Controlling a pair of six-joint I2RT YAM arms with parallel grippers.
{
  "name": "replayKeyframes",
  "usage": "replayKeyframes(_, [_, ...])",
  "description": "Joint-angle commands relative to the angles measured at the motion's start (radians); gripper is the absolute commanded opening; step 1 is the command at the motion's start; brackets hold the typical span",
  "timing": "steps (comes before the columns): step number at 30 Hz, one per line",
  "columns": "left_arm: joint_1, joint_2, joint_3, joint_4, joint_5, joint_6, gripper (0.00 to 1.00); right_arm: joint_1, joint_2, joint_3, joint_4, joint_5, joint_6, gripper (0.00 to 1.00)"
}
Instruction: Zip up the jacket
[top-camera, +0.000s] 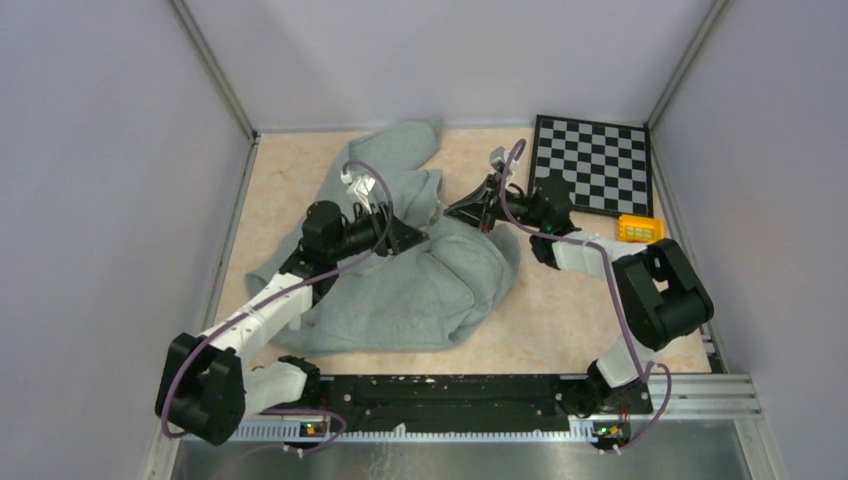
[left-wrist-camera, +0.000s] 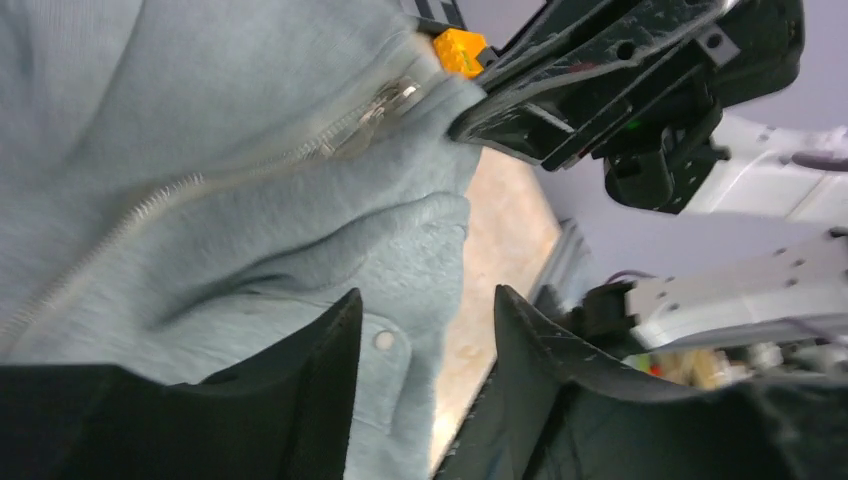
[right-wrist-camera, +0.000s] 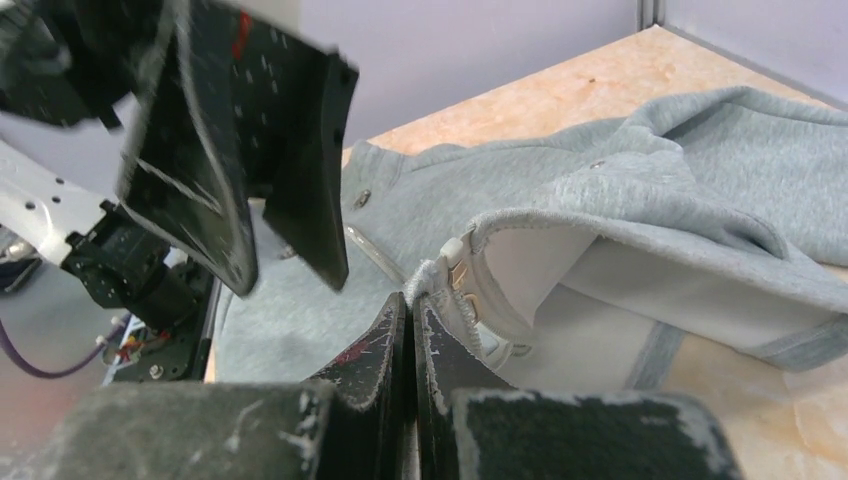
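The light-grey fleece jacket lies crumpled on the table's left-centre. My right gripper is shut on the jacket's front edge beside the zipper, holding that edge lifted; in the right wrist view its closed fingers pinch the fleece edge, with the pale zipper tape right next to them. My left gripper hovers open over the jacket just left of the right gripper. In the left wrist view its jaws stand wide apart over fleece with a snap button. The zipper and its metal pull run up towards the right gripper's fingers.
A black-and-white checkerboard lies at the back right, a small yellow block in front of it. Grey walls enclose the table on three sides. The right arm's elbow stands at the right.
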Motion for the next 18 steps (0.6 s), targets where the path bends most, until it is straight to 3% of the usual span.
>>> replayKeyframes(1, [0.003,0.026,-0.174,0.494,-0.026,-0.459,0.51,0.008,-0.004,-0.012,0.15,0.059,0.105,0.0])
replayKeyframes(4, [0.005,0.109,-0.264,0.789,-0.068,-0.615,0.43,0.01,0.003,-0.004,0.173,0.054,0.181,0.0])
replayKeyframes(8, [0.004,0.257,-0.314,1.131,-0.105,-0.689,0.41,0.025,-0.007,-0.023,0.197,0.071,0.193,0.0])
replayKeyframes(12, [0.003,0.346,-0.335,1.287,-0.14,-0.708,0.47,0.037,-0.012,-0.004,0.155,0.073,0.188,0.0])
replayKeyframes(18, [-0.002,0.408,-0.351,1.333,-0.175,-0.706,0.55,0.046,-0.007,0.011,0.116,0.085,0.173,0.0])
